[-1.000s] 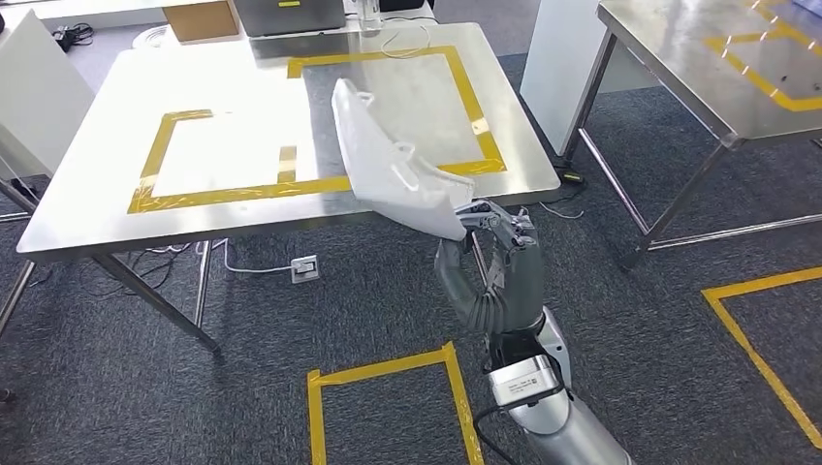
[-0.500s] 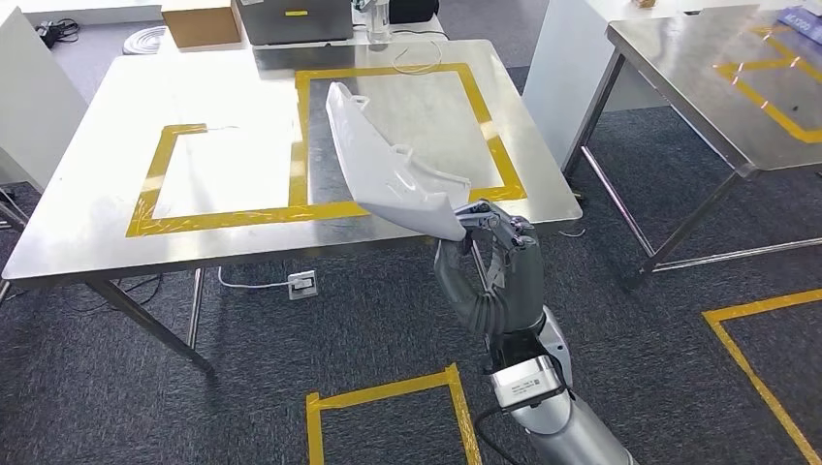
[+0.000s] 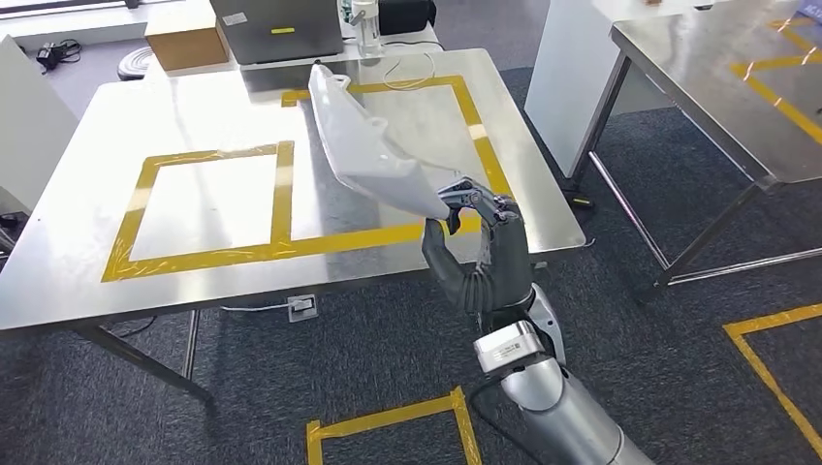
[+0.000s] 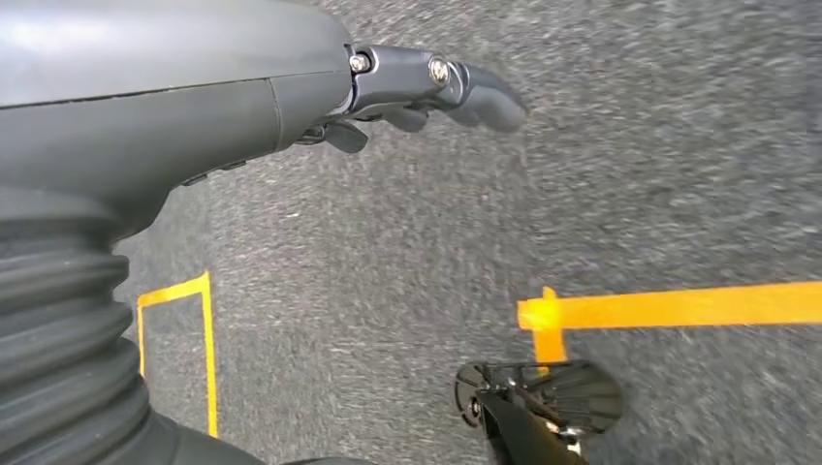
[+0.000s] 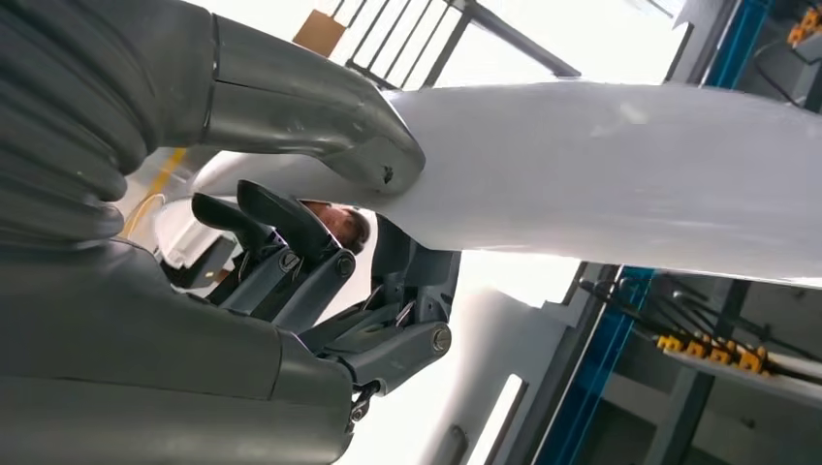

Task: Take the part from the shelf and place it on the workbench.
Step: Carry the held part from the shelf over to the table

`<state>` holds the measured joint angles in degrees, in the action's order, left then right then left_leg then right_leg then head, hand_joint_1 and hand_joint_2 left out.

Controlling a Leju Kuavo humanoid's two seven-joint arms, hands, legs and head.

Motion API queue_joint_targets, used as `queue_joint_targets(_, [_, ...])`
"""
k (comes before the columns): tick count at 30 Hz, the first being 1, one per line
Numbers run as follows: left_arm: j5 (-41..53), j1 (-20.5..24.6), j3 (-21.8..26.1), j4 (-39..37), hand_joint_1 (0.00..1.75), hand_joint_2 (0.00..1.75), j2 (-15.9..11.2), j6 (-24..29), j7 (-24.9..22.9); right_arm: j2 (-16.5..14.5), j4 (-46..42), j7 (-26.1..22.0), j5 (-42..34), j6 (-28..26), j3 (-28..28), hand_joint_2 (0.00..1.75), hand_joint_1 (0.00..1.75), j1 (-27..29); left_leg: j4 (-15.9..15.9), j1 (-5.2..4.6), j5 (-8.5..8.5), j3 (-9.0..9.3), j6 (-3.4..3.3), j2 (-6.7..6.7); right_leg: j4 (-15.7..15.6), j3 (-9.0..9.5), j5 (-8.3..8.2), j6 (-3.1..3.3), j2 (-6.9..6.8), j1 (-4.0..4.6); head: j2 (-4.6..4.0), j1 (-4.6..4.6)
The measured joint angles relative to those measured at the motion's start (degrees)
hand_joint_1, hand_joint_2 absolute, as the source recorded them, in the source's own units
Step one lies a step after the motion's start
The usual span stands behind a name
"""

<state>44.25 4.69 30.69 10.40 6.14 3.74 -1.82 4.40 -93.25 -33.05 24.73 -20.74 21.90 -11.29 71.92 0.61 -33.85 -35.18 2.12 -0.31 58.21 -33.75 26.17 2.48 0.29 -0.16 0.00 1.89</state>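
- Part [image 3: 363, 150]: white, long and curved, gripped at its lower end by the right hand [image 3: 480, 252]; slanted up and away over the steel workbench [image 3: 87, 281], above the right-hand square of yellow tape [image 3: 291, 247], not resting on the surface.
- Seen in the right wrist view too [image 5: 620, 165], thumb [image 5: 320, 116] pressed on one face, darker fingers [image 5: 281, 232] curled under the other; far end cut off at the picture's edge.
- Left hand [image 4: 291, 87] hung over grey carpet [image 4: 388, 281]; fingers partly hidden behind the grey cover, slightly curled with nothing between them, though hard to judge how far apart.
- At the workbench's far edge, a cardboard box [image 3: 184, 39], a laptop [image 3: 281, 29] and a bottle [image 3: 363, 24], all cut off at the top.
- Yellow label on the laptop and grey plate on the right wrist, too small to read.
- Compared with half a second before: whole scene shifted, so camera moved; part reached farther over the workbench, still held.
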Motion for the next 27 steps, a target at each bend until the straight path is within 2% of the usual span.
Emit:
queue_joint_targets(1, [0.23, 0.04, 0.0, 0.0, 0.0, 1.75, -0.01, -0.15, -0.16, 0.01, 0.61, 0.31, -0.13, 0.45, -0.03, 1.75, 1.75, -0.67, 2.25, -0.01, -1.62, -2.21, 0.02, 0.0, 0.0, 0.56, 0.55, 0.07, 0.06, 0.07, 0.0, 0.01])
queue_joint_targets(2, [0.44, 0.02, 0.0, 0.0, 0.0, 1.75, -0.02, -0.22, -0.33, 0.01, 1.24, 0.53, -0.22, 0.77, -0.09, 1.75, 1.75, -1.27, 2.95, -0.03, -2.68, -3.69, -0.05, 0.0, 0.0, 1.26, 1.14, 0.12, 0.14, 0.15, 0.0, 0.01])
queue_joint_targets(3, [0.6, 0.01, 0.0, 0.01, 0.0, 1.75, -0.03, -0.26, -0.48, 0.01, 1.97, 0.67, -0.31, 1.03, -0.18, 1.75, 1.75, -1.91, 2.0, -0.06, -2.57, -4.39, -0.2, 0.0, 0.01, 2.09, 1.78, 0.15, 0.2, 0.23, 0.0, 0.0])
queue_joint_targets(4, [0.76, 0.05, 0.0, 0.01, 0.0, 1.75, -0.04, -0.3, -0.58, 0.01, 2.76, 0.74, -0.39, 1.23, -0.3, 1.75, 1.75, -2.68, -0.56, -0.1, -0.86, -4.33, -0.45, 0.01, 0.01, 3.0, 2.45, 0.12, 0.24, 0.29, 0.0, 0.01])
queue_joint_targets(6, [0.96, 0.17, -0.01, 0.02, 0.0, 1.75, -0.06, -0.31, -0.71, 0.01, 4.5, 0.91, -0.45, 1.61, -0.58, 1.75, 1.75, -4.49, -7.63, -0.34, 5.38, -3.24, -1.05, 0.02, 0.13, 4.6, 3.81, -0.1, 0.26, 0.44, 0.0, 0.0])
queue_joint_targets(7, [1.04, 0.26, -0.02, 0.02, 0.0, 1.75, -0.06, -0.31, -0.77, 0.01, 5.38, 0.99, -0.46, 1.73, -0.73, 1.75, 1.75, -5.4, -10.04, -0.48, 7.46, -2.64, -1.36, 0.03, 0.22, 5.13, 4.48, -0.37, 0.32, 0.55, 0.0, -0.04])
queue_joint_targets(8, [1.12, 0.3, -0.06, 0.02, 0.0, 1.75, -0.04, -0.31, -0.86, 0.02, 6.25, 1.15, -0.49, 1.87, -0.9, 1.75, 1.75, -6.21, -11.34, -0.6, 8.71, -2.29, -1.62, 0.03, 0.31, 5.56, 5.08, -0.72, 0.37, 0.64, 0.0, -0.08])
queue_joint_targets(11, [1.46, 0.56, -0.31, 0.04, 0.0, 1.75, 0.15, -0.32, -1.17, 0.11, 10.2, 1.55, -0.61, 2.74, -1.26, 1.75, 1.75, -10.31, -11.9, -0.39, 8.54, -1.09, -2.59, 0.04, 1.86, 5.91, 5.4, -1.72, 0.51, 0.75, 0.0, -0.07])
queue_joint_targets(13, [1.81, 1.23, -0.39, 0.11, 0.0, 1.75, 0.23, -0.33, -1.34, 0.22, 14.59, 2.17, -0.61, 3.58, -1.5, 1.75, 1.75, -14.79, -12.25, -0.15, 8.14, 0.1, -3.21, 0.11, 5.69, 3.84, 5.55, -2.31, 0.31, 0.63, 0.0, -0.03])
queue_joint_targets(14, [1.96, 1.63, -0.42, 0.16, 0.0, 1.75, 0.22, -0.34, -1.44, 0.25, 17.26, 2.81, -0.36, 4.02, -1.6, 1.75, 1.75, -17.25, -12.41, -0.11, 7.86, 0.51, -3.4, 0.11, 8.94, 1.56, 6.28, -2.67, 0.16, 0.45, 0.0, 0.01])
queue_joint_targets(16, [2.19, 2.3, -0.55, 0.23, 0.0, 1.75, 0.16, -0.47, -1.6, 0.15, 23.48, 4.6, 0.87, 4.81, -1.58, 1.75, 1.75, -22.34, -12.49, -0.07, 7.24, 1.18, -3.53, 0.02, 15.55, -3.85, 8.93, -3.34, 0.01, 0.08, 0.0, 0.09])
queue_joint_targets(17, [2.26, 2.48, -0.64, 0.24, 0.0, 1.75, 0.17, -0.56, -1.64, 0.07, 26.74, 5.56, 1.65, 5.19, -1.54, 1.75, 1.75, -24.86, -12.5, -0.04, 6.86, 1.59, -3.47, -0.05, 17.32, -6.03, 9.94, -3.58, -0.02, -0.09, 0.0, 0.1])
queue_joint_targets(18, [2.34, 2.58, -0.73, 0.25, 0.0, 1.75, 0.19, -0.68, -1.63, -0.01, 29.81, 6.5, 2.46, 5.47, -1.51, 1.75, 1.75, -27.16, -12.49, 0.01, 6.44, 2.11, -3.35, -0.16, 17.31, -7.35, 9.91, -3.66, -0.05, -0.21, -0.01, 0.16])
queue_joint_targets(19, [2.44, 2.64, -0.81, 0.25, 0.0, 1.75, 0.2, -0.81, -1.54, -0.1, 32.78, 7.48, 3.28, 5.67, -1.51, 1.75, 1.75, -29.4, -12.48, 0.07, 5.96, 2.76, -3.17, -0.3, 15.51, -7.82, 8.44, -3.63, -0.07, -0.28, 0.0, 0.25])
queue_joint_targets(20, [2.55, 2.7, -0.86, 0.26, 0.0, 1.75, 0.21, -0.94, -1.39, -0.23, 35.72, 8.45, 4.08, 5.84, -1.51, 1.75, 1.75, -31.62, -12.49, 0.12, 5.4, 3.42, -2.97, -0.44, 12.26, -7.64, 5.52, -3.48, -0.07, -0.32, 0.0, 0.32])
queue_joint_targets(21, [2.63, 2.78, -0.92, 0.24, 0.0, 1.75, 0.22, -1.12, -1.24, -0.36, 38.84, 9.44, 4.88, 6.0, -1.5, 1.75, 1.75, -33.83, -12.45, 0.12, 4.87, 3.98, -2.75, -0.57, 8.25, -7.31, 1.55, -3.25, -0.08, -0.3, 0.0, 0.36])
queue_joint_targets(22, [2.7, 2.94, -1.02, 0.21, 0.0, 1.75, 0.21, -1.27, -1.09, -0.49, 42.08, 10.44, 5.68, 6.21, -1.48, 1.75, 1.75, -36.02, -12.37, 0.07, 4.38, 4.3, -2.47, -0.72, 4.79, -7.1, -1.52, -2.98, -0.11, -0.19, 0.0, 0.37])
queue_joint_targets(23, [2.76, 3.13, -1.13, 0.19, 0.0, 1.75, 0.21, -1.43, -1.04, -0.61, 45.23, 11.64, 6.48, 6.53, -1.47, 1.75, 1.75, -37.99, -12.36, 0.01, 3.88, 4.43, -2.14, -0.85, 2.42, -6.95, -3.75, -2.7, -0.1, -0.03, 0.0, 0.31])
queue_joint_targets(24, [2.83, 3.28, -1.23, 0.17, 0.0, 1.75, 0.2, -1.57, -1.04, -0.67, 48.17, 12.84, 7.35, 6.88, -1.46, 1.75, 1.75, -39.7, -12.23, -0.04, 3.62, 4.59, -1.75, -0.99, 1.11, -6.95, -4.71, -2.36, -0.1, 0.11, 0.0, 0.26])
queue_joint_targets(27, [3.14, 3.48, -1.36, 0.24, 0.0, 1.75, 0.08, -1.93, -1.04, -0.91, 55.63, 15.56, 9.35, 7.62, -1.45, 1.75, 1.75, -44.05, -11.9, -0.08, 2.98, 5.11, -0.7, -0.92, 0.29, -5.69, -4.4, -1.11, -0.17, 0.0, 0.0, 0.16])
